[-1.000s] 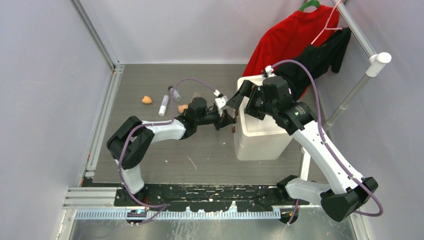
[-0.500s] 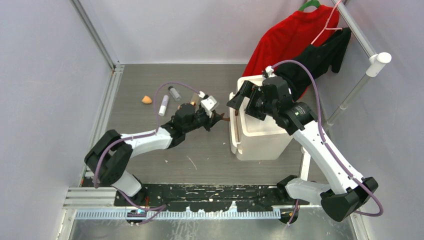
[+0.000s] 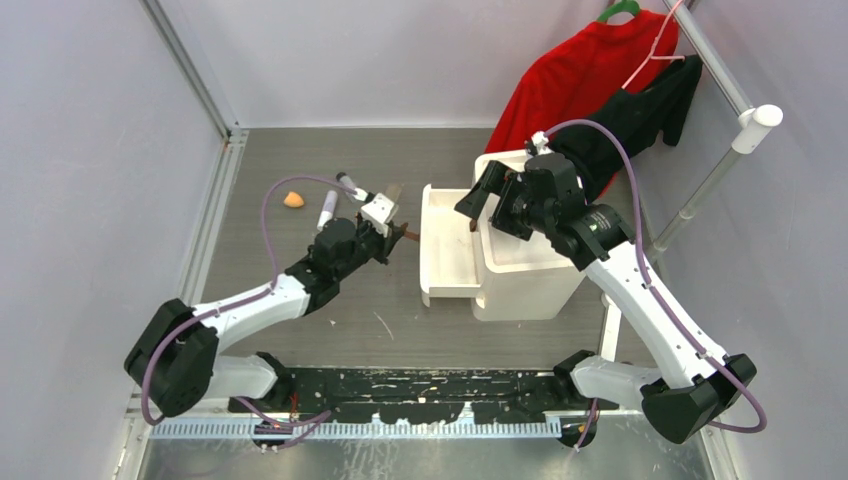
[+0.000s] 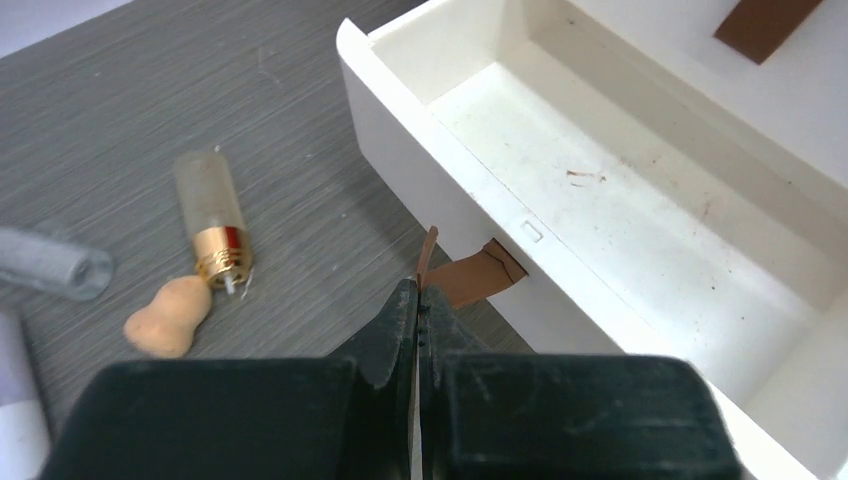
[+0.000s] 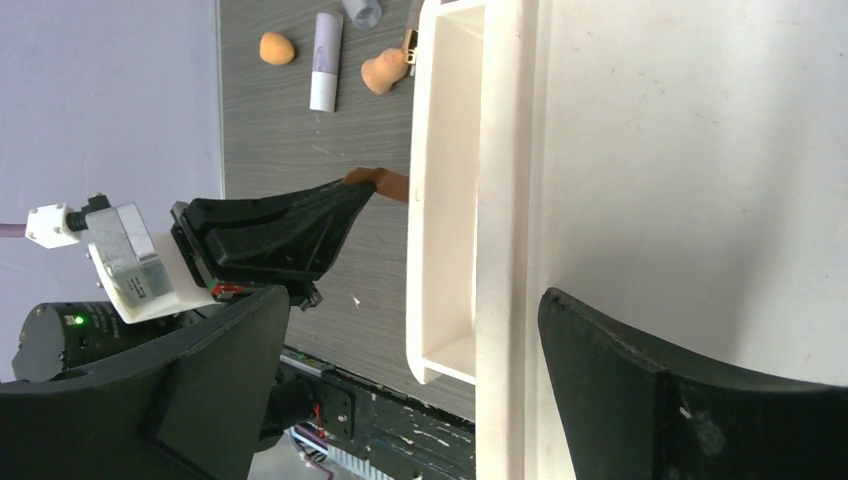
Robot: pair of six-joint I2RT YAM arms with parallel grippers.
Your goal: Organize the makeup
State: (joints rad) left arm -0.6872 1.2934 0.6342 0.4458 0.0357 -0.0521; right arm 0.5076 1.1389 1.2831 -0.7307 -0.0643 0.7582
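Note:
My left gripper (image 4: pixel 418 295) is shut on the brown pull tab (image 4: pixel 470 280) of a white drawer (image 4: pixel 420 130), which stands pulled out to the left of the white box (image 3: pixel 530 275) and shows nothing inside. From above, the left gripper (image 3: pixel 398 236) sits just left of the drawer (image 3: pixel 440 260). The right gripper (image 3: pixel 488 195) hangs open over the box top (image 5: pixel 680 150). On the floor behind lie the makeup pieces: an orange sponge (image 3: pixel 293 199), a white tube (image 3: pixel 326 210), a clear vial (image 4: pixel 50 262), a gold-collared bottle (image 4: pixel 210 215) and a peach sponge (image 4: pixel 168 317).
A red garment (image 3: pixel 580 70) and a black one (image 3: pixel 650 110) hang from a rail post (image 3: pixel 755 120) at the back right, draping behind the box. Grey walls close in the left and back sides.
The left gripper has drawn back to the left with the brown tab, and the drawer has slid out of the box. The right arm has not moved.

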